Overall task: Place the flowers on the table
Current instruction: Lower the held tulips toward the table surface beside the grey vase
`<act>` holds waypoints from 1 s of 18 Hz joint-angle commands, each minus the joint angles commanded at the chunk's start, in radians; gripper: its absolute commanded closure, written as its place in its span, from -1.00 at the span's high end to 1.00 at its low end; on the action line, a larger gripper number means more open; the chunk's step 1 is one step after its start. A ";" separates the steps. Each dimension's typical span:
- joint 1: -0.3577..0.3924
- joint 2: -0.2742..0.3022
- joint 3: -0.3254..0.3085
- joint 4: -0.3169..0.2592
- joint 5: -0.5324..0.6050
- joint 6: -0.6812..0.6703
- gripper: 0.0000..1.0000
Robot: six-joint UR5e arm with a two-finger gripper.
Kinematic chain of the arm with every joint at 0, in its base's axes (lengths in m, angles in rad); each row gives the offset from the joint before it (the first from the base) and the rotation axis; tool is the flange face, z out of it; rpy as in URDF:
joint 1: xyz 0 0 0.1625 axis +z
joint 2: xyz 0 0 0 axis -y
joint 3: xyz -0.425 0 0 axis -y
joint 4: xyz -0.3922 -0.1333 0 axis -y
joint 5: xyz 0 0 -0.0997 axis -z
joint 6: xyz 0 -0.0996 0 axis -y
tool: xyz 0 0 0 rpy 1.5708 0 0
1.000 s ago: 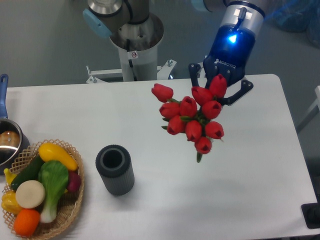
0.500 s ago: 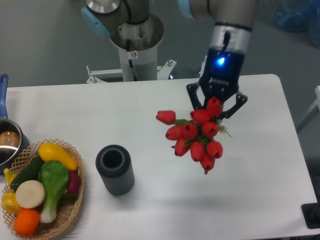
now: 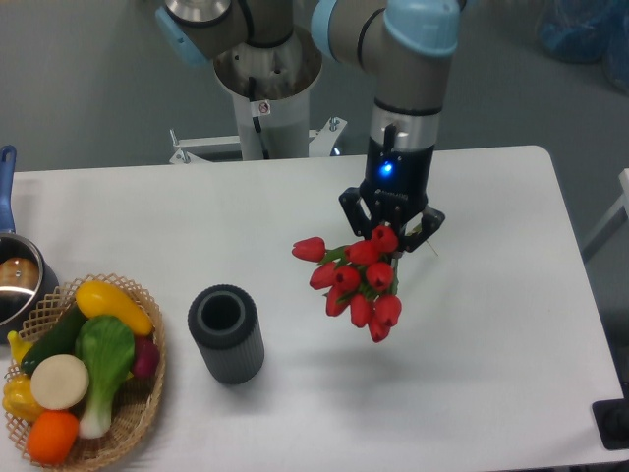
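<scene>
Fingers (image 3: 356,211) tips behind flowers (image 3: 355,281); pot (image 3: 15,278) cut by left edge.

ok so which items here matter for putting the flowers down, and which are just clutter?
Job:
- flowers, held in the gripper
- table, bare patch under the bunch

Clutter:
- dark cylinder
- wicker basket of toy vegetables
- pot at the left edge

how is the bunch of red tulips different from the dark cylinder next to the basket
The red tulips are bright red with green stems, while the dark cylinder is charcoal grey. The tulips are held in the pincer, whereas the cylinder stands upright on the white table. The tulips form an irregular cluster; the cylinder is a ribbed, hollow tube. Both look similar in overall size.
</scene>
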 joint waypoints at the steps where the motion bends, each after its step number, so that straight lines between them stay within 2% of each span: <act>1: 0.000 -0.006 0.002 -0.015 0.002 0.002 -0.49; 3: -0.003 -0.028 0.003 -0.049 0.009 0.002 -0.49; 6: -0.034 -0.067 0.014 -0.088 0.098 0.002 -0.49; 9: -0.049 -0.103 0.014 -0.091 0.110 0.000 -0.49; 14: -0.051 -0.130 0.011 -0.100 0.163 0.002 -0.48; 18: -0.051 -0.161 0.018 -0.092 0.161 0.000 -0.46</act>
